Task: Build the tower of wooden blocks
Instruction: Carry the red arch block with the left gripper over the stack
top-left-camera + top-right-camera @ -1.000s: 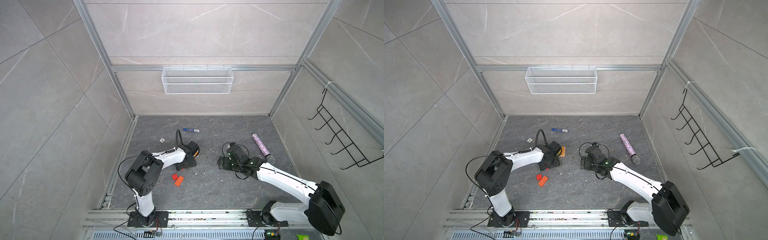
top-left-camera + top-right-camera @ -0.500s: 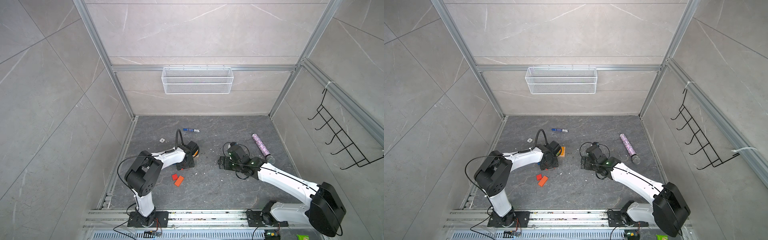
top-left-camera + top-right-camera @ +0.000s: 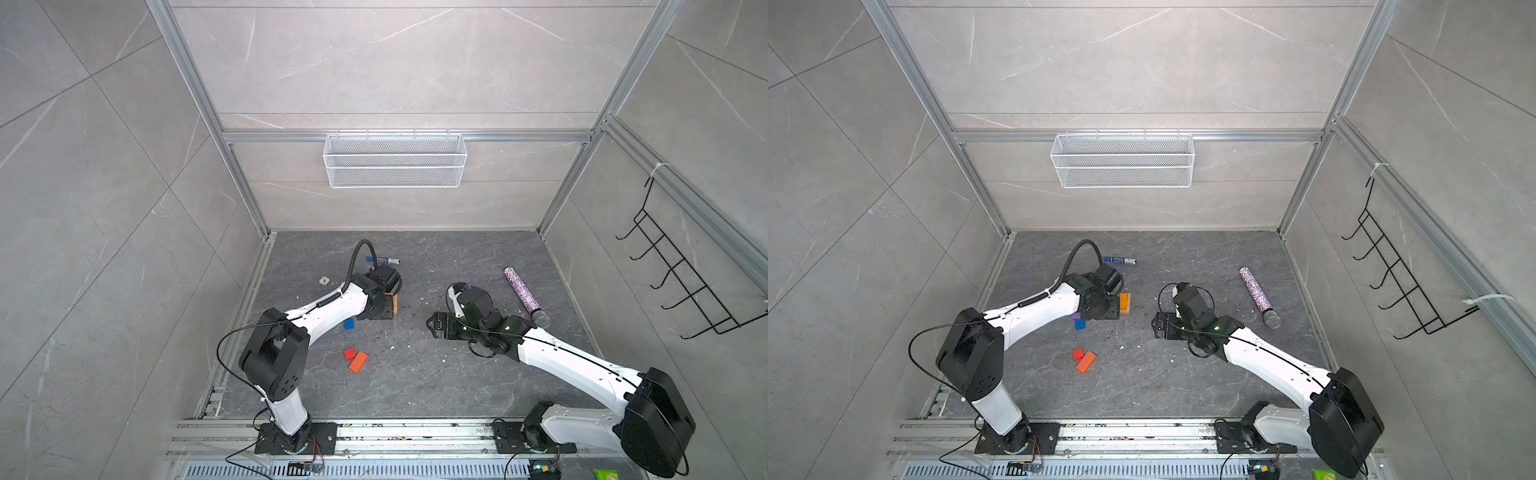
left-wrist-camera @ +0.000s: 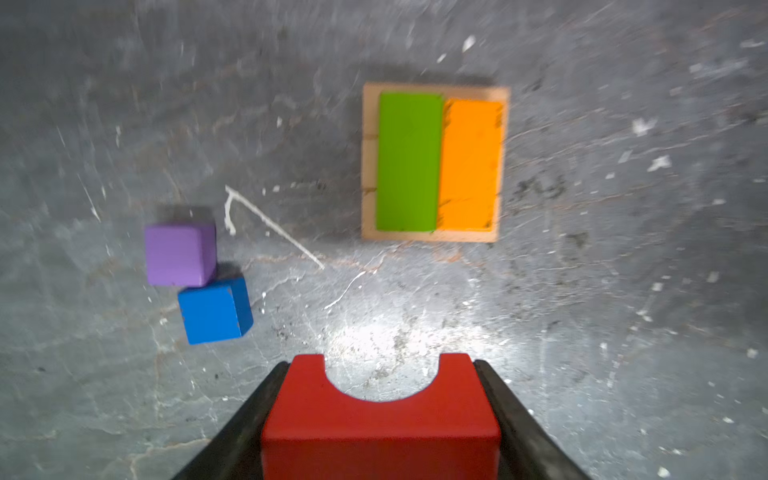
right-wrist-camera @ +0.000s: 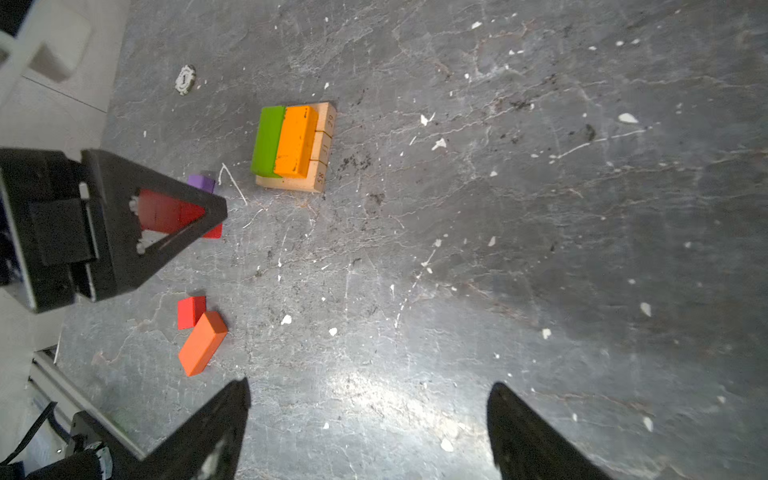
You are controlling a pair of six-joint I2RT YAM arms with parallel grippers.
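sitting near the tower, purple cube touches blue cube.

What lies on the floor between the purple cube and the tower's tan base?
A thin white line, thread or scratch, lies between the purple cube and the tan base; otherwise bare floor. Both wrist views show it.

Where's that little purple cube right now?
The purple cube sits on the floor, left of centre in a top view, beside the blue cube, close by the left arm; the tower stands to its right.
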